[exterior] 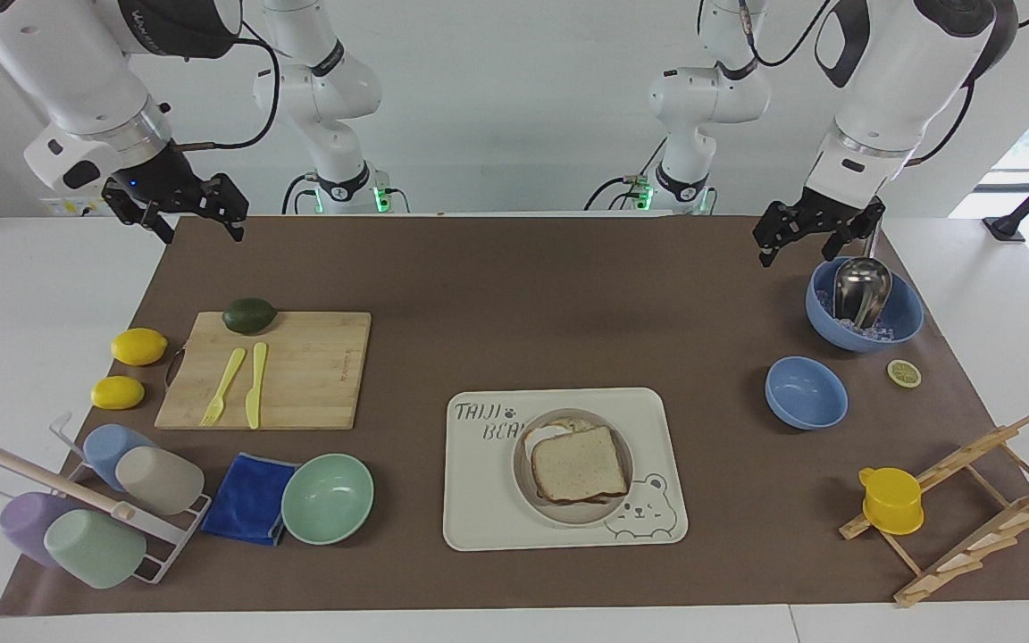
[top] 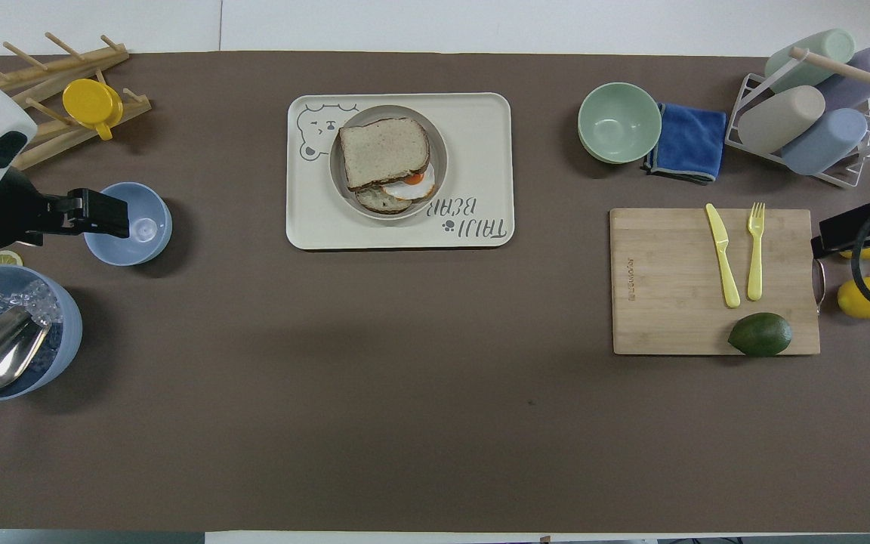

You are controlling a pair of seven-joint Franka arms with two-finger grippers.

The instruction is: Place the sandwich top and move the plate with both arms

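Sandwich top (exterior: 579, 463) on plate (exterior: 524, 478), well apart from fingers (exterior: 763, 239)

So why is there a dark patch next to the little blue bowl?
Overhead view: the small blue bowl throws a soft shadow on the brown mat, toward the tray; the left gripper overlaps its rim. Facing view: light is even, with a bright window at the picture's edge.

sandwich top (exterior: 579, 465) on plate (exterior: 526, 485) | both end effectors raised, open
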